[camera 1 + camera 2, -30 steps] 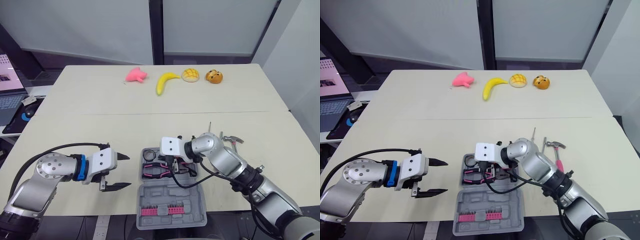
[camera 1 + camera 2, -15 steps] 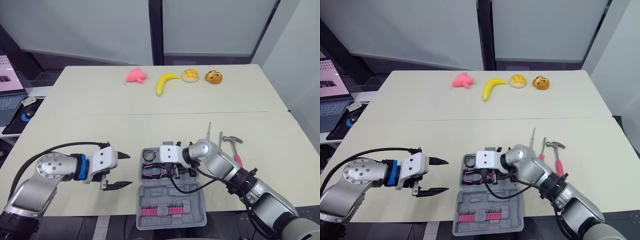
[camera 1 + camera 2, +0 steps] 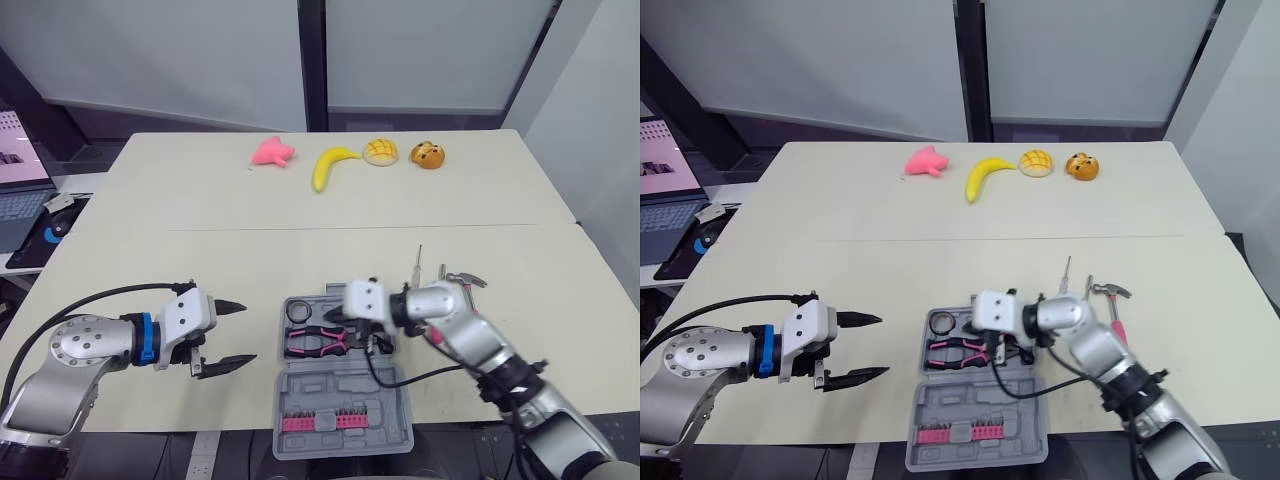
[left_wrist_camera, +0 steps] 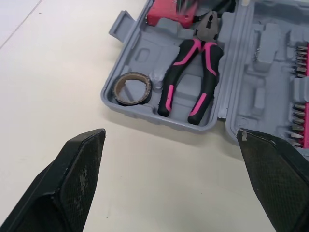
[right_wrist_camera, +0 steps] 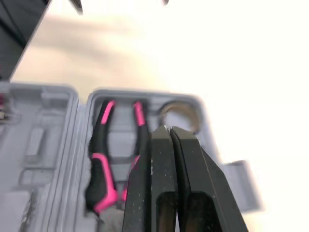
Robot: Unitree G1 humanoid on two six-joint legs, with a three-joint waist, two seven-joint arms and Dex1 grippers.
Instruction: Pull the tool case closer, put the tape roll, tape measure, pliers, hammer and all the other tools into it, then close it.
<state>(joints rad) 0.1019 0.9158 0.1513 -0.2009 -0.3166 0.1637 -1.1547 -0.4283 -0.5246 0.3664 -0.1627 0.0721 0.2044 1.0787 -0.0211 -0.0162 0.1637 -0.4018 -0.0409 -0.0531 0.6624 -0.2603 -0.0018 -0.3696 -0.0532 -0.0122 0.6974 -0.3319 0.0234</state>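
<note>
Table [image 3: 300, 250]: your work area is its near half. The toy foods along the far edge are no part of the job.

Tool case [image 3: 345, 392]: lies open at the near edge, between the two arms. I judge the pull-in done. The bit row [image 3: 315, 422] sits in the half nearest you.

Left gripper [image 3: 248, 332]: hovers just beside the case on its left, jaws wide, holding nothing.

Right gripper [image 5: 167, 133]: hangs over the tray half of the case, fingers pressed together, nothing between them.

Hammer [image 3: 1112, 305]: on the table right of the case, not packed.

Pliers [image 3: 315, 343]: seated in their slot.

Red-pink block [image 4: 166, 12]: in the tray's far corner, probably the tape measure; too hidden to confirm.

Tape roll [image 3: 297, 312]: in its round pocket beside the pliers.

Screwdrivers [image 3: 418, 262]: two thin ones near the hammer, outside the case.

Progress, as a judgement: roughly halfway. You have the hammer, the screwdrivers and the lid left.
</note>
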